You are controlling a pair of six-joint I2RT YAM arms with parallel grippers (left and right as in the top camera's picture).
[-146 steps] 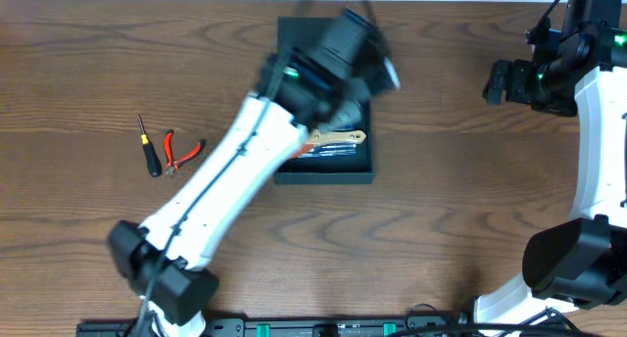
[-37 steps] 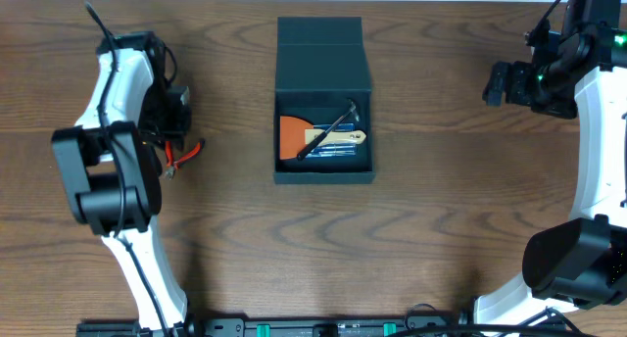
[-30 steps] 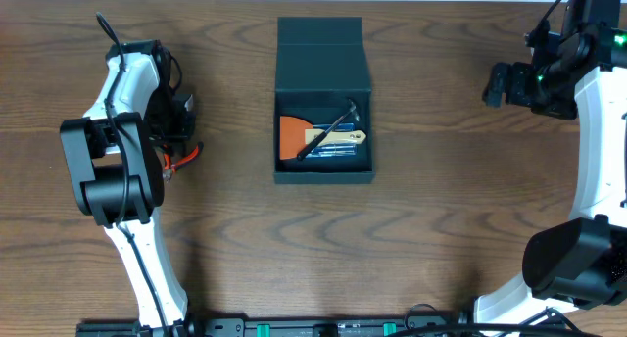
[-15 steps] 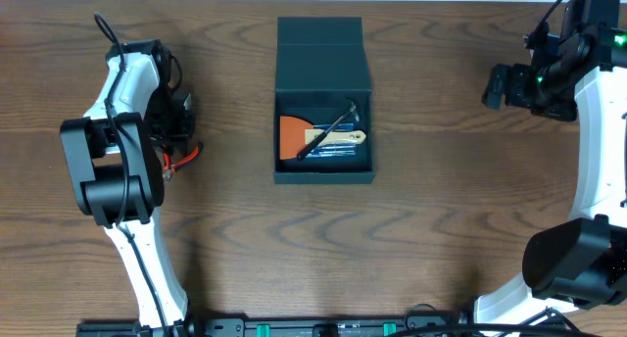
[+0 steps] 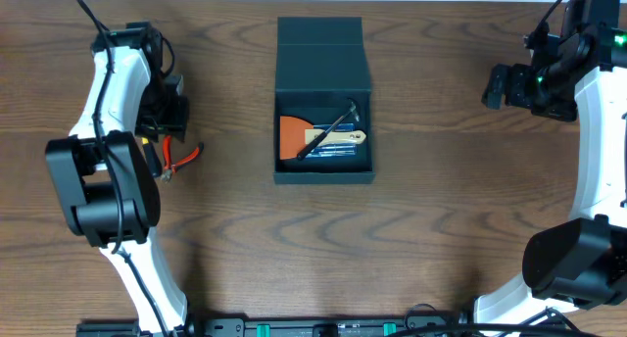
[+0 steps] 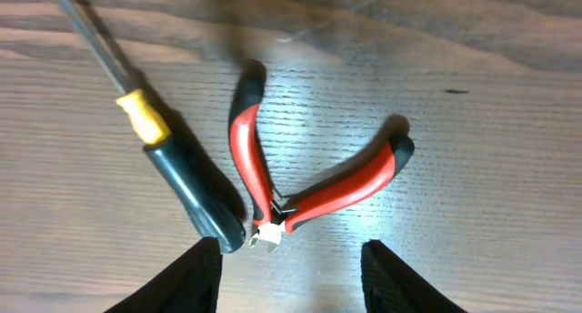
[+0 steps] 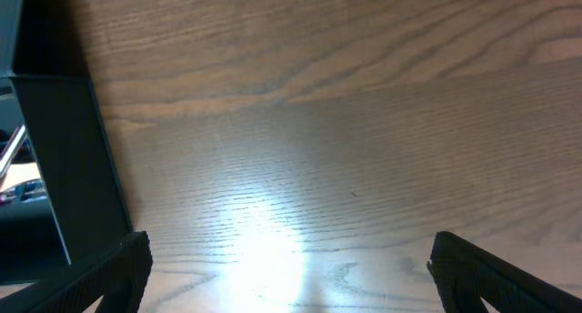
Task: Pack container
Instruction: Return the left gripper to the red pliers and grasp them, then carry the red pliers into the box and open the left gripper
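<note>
The dark teal container [image 5: 284, 131] stands open mid-table, its flap lid [image 5: 321, 45] folded back. Inside lie an orange piece, a blue case and a wooden-handled tool. My left gripper [image 5: 167, 123] hovers open and empty over red-handled pliers [image 5: 186, 154] at the table's left. In the left wrist view the pliers [image 6: 305, 190] lie with handles spread and their head just ahead of my open gripper [image 6: 289, 281]. A black screwdriver with a yellow collar [image 6: 177, 167] lies beside them. My right gripper [image 5: 502, 85] is open and empty, off to the container's right.
In the right wrist view the container's outer wall [image 7: 68, 158] stands at the left, with bare wood between my open gripper's [image 7: 291, 277] fingers. The right arm's base [image 5: 578, 264] sits at the front right.
My left arm left the container and swung to the table's left over the pliers and screwdriver. In the last half second its wrist shifted slightly farther back. The right arm stayed still.
</note>
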